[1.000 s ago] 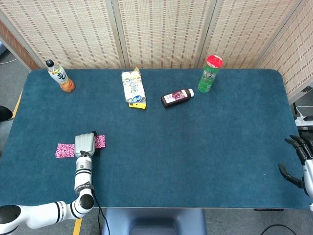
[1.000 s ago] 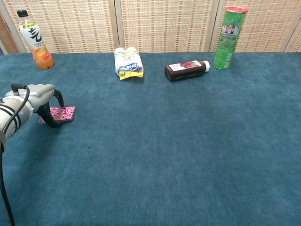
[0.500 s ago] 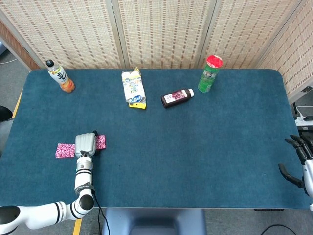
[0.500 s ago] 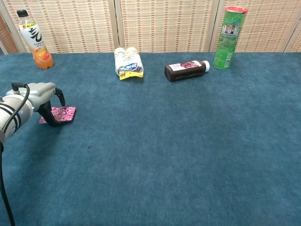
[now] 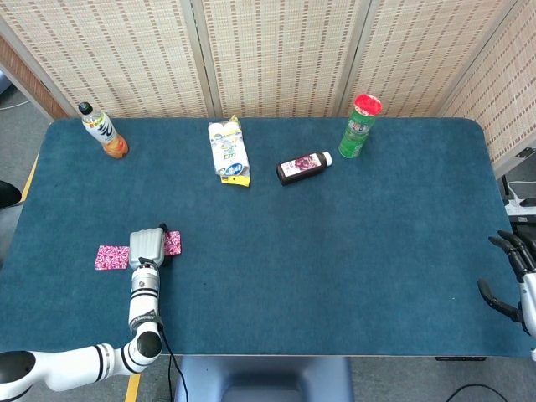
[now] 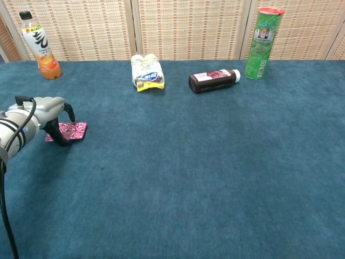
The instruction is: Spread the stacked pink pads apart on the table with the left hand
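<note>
Two pink patterned pads lie near the table's front left. One pad (image 5: 110, 257) shows to the left of my left hand (image 5: 146, 247), and the other pad (image 5: 172, 243) peeks out on the hand's right. In the chest view the left hand (image 6: 46, 110) arches over the pad (image 6: 74, 130), its dark fingers at the pad's near and far edges. Whether the pads still overlap under the hand is hidden. My right hand (image 5: 512, 272) hangs off the table's right edge with its fingers apart, holding nothing.
At the back stand an orange drink bottle (image 5: 104, 132) on the left and a green can with a red lid (image 5: 360, 126) on the right. Between them lie a yellow-white packet (image 5: 229, 151) and a dark bottle on its side (image 5: 303, 167). The blue table (image 5: 335, 268) reaches far behind the left arm.
The left hand and the pad under it have crept very slightly to the right. The right hand has not moved.
</note>
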Tool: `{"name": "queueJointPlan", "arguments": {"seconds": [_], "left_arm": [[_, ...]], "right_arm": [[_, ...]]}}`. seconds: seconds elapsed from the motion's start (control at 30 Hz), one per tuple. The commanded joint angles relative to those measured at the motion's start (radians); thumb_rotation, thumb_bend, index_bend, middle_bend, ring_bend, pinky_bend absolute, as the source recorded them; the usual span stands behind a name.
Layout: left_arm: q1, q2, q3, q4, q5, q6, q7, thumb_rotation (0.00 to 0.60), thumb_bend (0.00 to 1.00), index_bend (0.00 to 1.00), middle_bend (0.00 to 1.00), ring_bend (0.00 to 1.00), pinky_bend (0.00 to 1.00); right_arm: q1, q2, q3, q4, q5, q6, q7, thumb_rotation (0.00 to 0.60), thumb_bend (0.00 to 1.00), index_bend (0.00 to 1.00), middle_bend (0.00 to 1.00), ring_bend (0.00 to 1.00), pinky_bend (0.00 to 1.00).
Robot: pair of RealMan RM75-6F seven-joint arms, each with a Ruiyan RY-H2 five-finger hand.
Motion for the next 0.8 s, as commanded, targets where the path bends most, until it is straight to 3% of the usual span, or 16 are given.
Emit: {"name": "queueJointPlan", "arguments": {"seconds": [0.03, 0.5, 0.8], "left_arm": [[0.000, 0.000, -0.001, 0.000, 0.000, 0.000, 0.000, 0.600, 0.23, 0.29, 1.00, 1.00, 1.00], [0.013, 0.000, 0.009, -0.009, 0.044, 0.015, -0.033, 0.600, 0.24, 0.55, 1.00, 1.00, 1.00], [0.062, 0.082, 0.042, -0.134, 0.122, 0.057, -0.073, 0.600, 0.24, 0.59, 1.00, 1.00, 1.00]], "right_arm": [[0.000, 0.000, 0.000, 0.000, 0.000, 0.000, 0.000, 0.600, 0.27, 0.19, 0.13, 0.07, 0.28], [0.000, 0.000, 0.000, 0.001, -0.001, 0.000, 0.002, 0.600, 0.27, 0.19, 0.13, 0.07, 0.28], [0.003, -0.003, -0.001, 0.001, -0.002, -0.005, -0.005, 0.600, 0.27, 0.19, 0.13, 0.07, 0.28]]}}
